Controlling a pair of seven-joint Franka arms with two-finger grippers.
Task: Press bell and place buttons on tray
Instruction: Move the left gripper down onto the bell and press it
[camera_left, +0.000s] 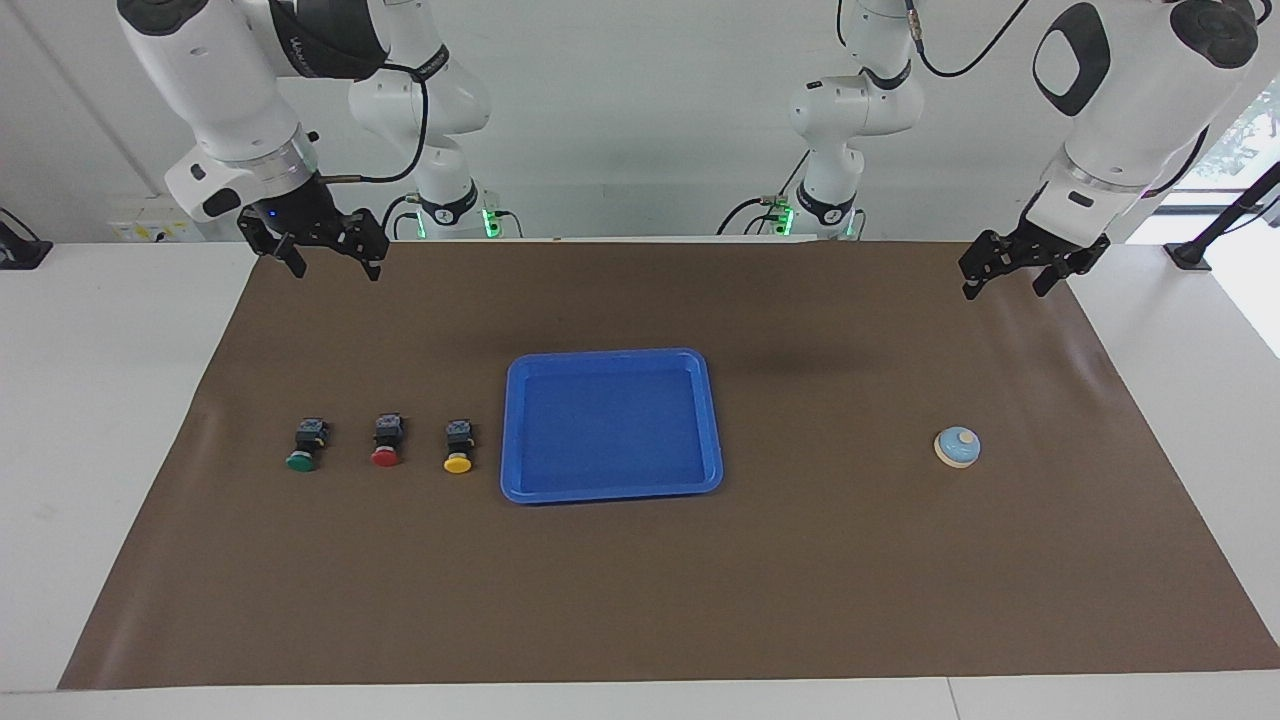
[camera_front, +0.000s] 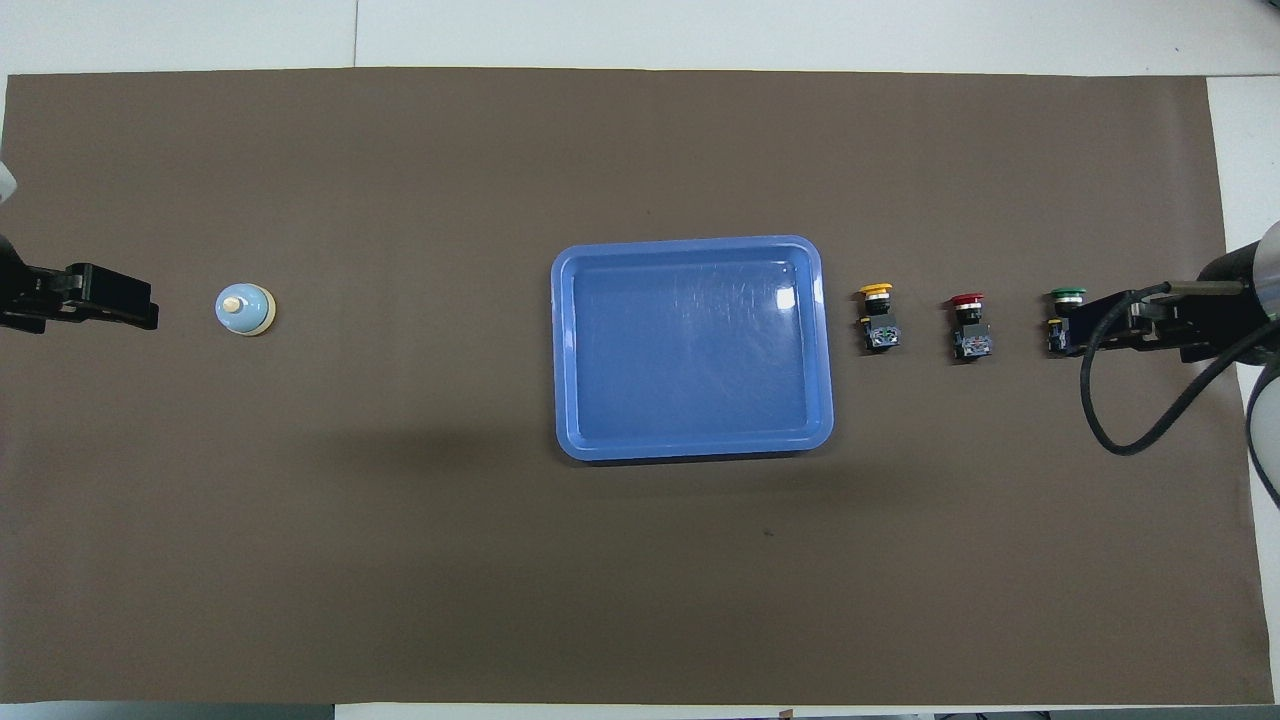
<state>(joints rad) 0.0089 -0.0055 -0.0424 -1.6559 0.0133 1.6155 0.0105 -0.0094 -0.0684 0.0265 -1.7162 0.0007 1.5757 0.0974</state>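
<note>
The blue tray (camera_left: 610, 357) lies mid-table and is empty; it also shows in the overhead view (camera_front: 690, 243). Three buttons lie in a row beside it toward the right arm's end: yellow (camera_left: 458, 447) (camera_front: 877, 318), red (camera_left: 387, 442) (camera_front: 969, 325), green (camera_left: 303, 447) (camera_front: 1066, 296). The light-blue bell (camera_left: 957, 446) (camera_front: 244, 309) stands toward the left arm's end. My right gripper (camera_left: 335, 266) (camera_front: 1065, 330) is open and empty, raised over the mat by the green button. My left gripper (camera_left: 1007, 287) (camera_front: 140, 300) is open and empty, raised over the mat's end beside the bell.
A brown mat (camera_left: 800, 580) covers most of the white table. A black cable (camera_front: 1110, 430) loops from the right wrist over the mat. The two arm bases stand at the robots' edge of the table.
</note>
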